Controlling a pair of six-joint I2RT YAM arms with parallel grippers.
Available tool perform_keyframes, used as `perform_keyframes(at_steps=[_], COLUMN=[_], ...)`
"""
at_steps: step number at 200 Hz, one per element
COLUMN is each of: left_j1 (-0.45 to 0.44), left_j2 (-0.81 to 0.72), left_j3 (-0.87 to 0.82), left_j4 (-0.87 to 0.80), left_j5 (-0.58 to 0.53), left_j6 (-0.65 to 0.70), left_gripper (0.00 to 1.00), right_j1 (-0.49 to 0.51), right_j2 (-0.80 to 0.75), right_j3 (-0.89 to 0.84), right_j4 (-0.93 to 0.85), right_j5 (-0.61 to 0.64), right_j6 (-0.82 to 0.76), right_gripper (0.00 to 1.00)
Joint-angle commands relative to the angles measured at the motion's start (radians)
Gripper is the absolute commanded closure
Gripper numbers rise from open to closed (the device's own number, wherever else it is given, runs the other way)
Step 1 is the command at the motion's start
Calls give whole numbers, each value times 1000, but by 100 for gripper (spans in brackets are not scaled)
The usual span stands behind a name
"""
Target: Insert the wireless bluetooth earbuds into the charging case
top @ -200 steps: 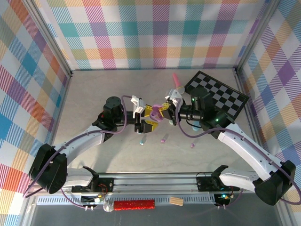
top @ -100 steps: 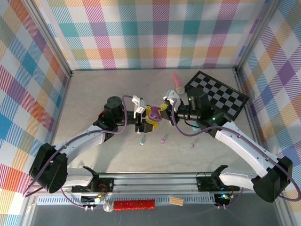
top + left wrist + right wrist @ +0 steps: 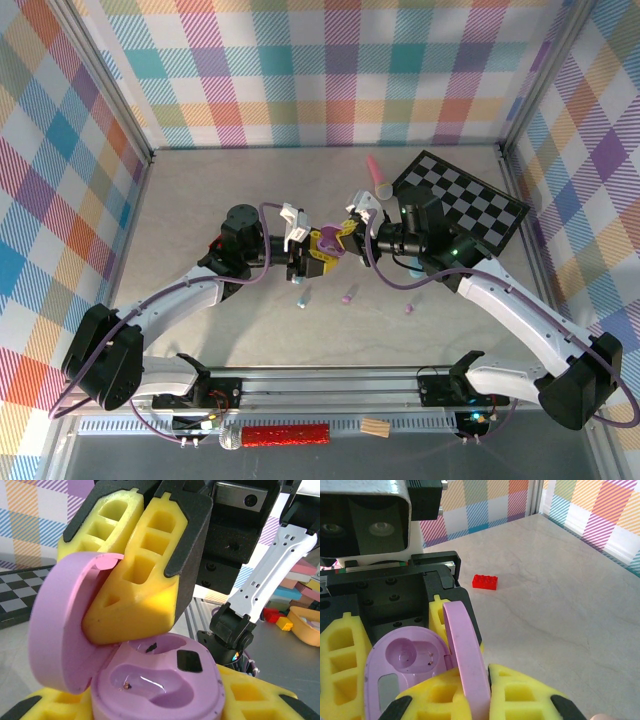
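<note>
The purple charging case (image 3: 328,243) hangs open above the table between both arms. My left gripper (image 3: 307,255) is shut on its base (image 3: 165,690), yellow pads on either side. My right gripper (image 3: 350,232) is shut on the raised lid (image 3: 465,655), pinching it edge-on. In the left wrist view the lid (image 3: 60,630) stands up at the left with the right gripper's yellow fingers (image 3: 145,580) clamped on it. Both wells of the base (image 3: 405,662) are empty. Four earbuds lie on the table below: two bluish ones and two pinkish-purple ones (image 3: 409,308).
A black-and-white checkerboard (image 3: 460,200) lies at the back right, partly under the right arm. A pink toy microphone (image 3: 377,178) lies beside it. A small red brick (image 3: 485,581) sits on the table beyond the left gripper. Plaid walls enclose the table.
My left gripper's jaws have closed onto the case's base. The right gripper barely moved with the lid in it, and the case now stands open.
</note>
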Motion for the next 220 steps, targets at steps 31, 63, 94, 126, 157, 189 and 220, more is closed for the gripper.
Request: perform_keyframes(at_steps=[31,63,94,126,157,189,220], left_j1=[-5,-3,9,19,26,34,39], left_j2=[-23,-15,-14,-13,-16,-18,-21], left_j3=[5,-6,-45,-73,-98,-120,-124], left_j4=[43,78,181,267,332,403,418], left_j5=[21,3,-36,-55,-83,-108,-110], left_j6=[12,10,-24,-64,-85,-113,-122], left_gripper=[63,63,63,63,62,61,61], right_j1=[6,6,4,-20,-94,-229,-318], right_j2=[-8,-33,-85,-166,-267,-385,-416], right_j3=[9,15,5,-37,-112,-239,-310], right_j4=[6,3,21,57,109,114,-22], right_j5=[-5,12,1,14,49,131,153], right_j6=[9,62,154,247,377,530,622], right_gripper=[89,63,44,37,35,33,33])
